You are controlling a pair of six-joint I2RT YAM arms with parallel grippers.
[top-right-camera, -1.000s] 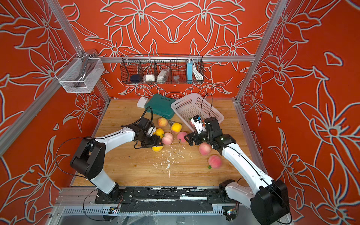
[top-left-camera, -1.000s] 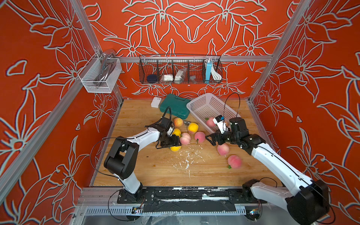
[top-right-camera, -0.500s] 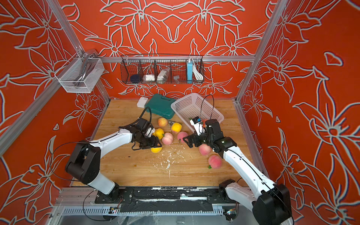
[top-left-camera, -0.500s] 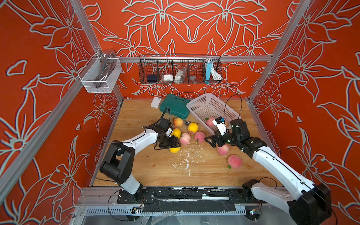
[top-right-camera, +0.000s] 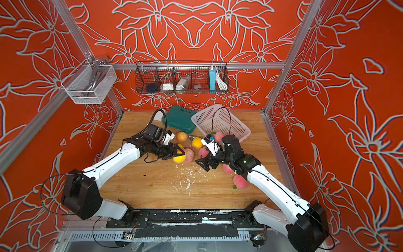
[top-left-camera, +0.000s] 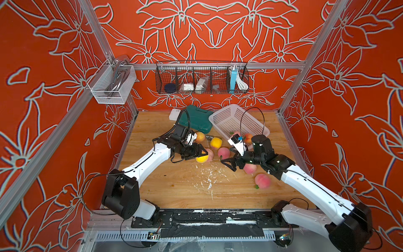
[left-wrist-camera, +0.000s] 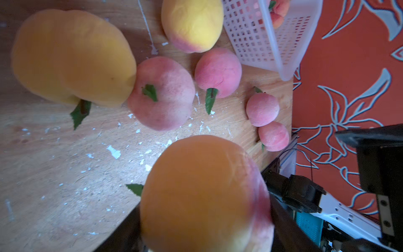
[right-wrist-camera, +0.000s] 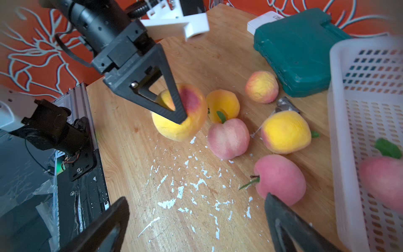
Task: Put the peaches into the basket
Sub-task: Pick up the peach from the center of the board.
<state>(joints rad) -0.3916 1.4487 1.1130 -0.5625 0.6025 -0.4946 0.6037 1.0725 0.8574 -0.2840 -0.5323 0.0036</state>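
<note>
My left gripper (top-left-camera: 201, 152) is shut on a yellow-orange peach (top-left-camera: 201, 158) with a red blush, which fills the left wrist view (left-wrist-camera: 205, 196) and shows between the black fingers in the right wrist view (right-wrist-camera: 181, 117). Beside it lie a pink peach (top-left-camera: 223, 152), a yellow one (top-left-camera: 216, 143) and an orange one (top-left-camera: 199, 137). Two pink peaches (top-left-camera: 262, 180) rest by my right arm. The pale basket (top-left-camera: 231, 122) stands tilted at the back with peaches (top-left-camera: 247, 137) at its low end. My right gripper (top-left-camera: 227, 164) hangs open over bare board, its fingertip (right-wrist-camera: 274, 207) close to a pink peach (right-wrist-camera: 280, 181).
A green case (top-left-camera: 197, 121) and a small white box (top-left-camera: 174, 114) lie behind the fruit. White flecks (top-left-camera: 209, 179) litter the wooden board. A black wire rack (top-left-camera: 201, 78) and a white mesh bin (top-left-camera: 112, 84) hang on the walls.
My left gripper has shut on the yellow-orange peach and carried it a little to the right. My right gripper has swung from the basket's edge toward the middle of the board, still open.
</note>
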